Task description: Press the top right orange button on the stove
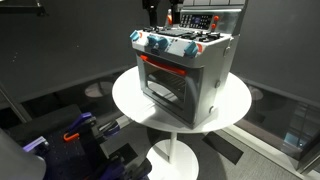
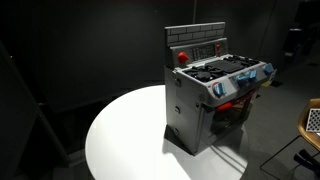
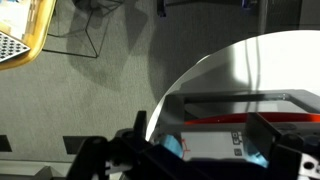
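The silver-grey toy stove (image 1: 190, 70) stands on a round white table (image 1: 128, 100); it shows in both exterior views (image 2: 215, 100). Its dark upright back panel (image 2: 195, 45) carries a red-orange button (image 2: 182, 57) at one end. Blue-white knobs line the front edge (image 1: 160, 43). My gripper (image 1: 158, 14) hangs just above the stove's back corner near the panel. In the wrist view its two dark fingers are spread wide with nothing between them (image 3: 205, 150), and the stove's front and red trim (image 3: 240, 116) lie below. The gripper is not clearly visible in the exterior view that shows the button.
The table rim (image 3: 200, 70) curves over grey carpet. A yellow chair stands on the floor. Blue and purple equipment (image 1: 75, 130) sits beside the table base. The chair's wire legs stand at one edge.
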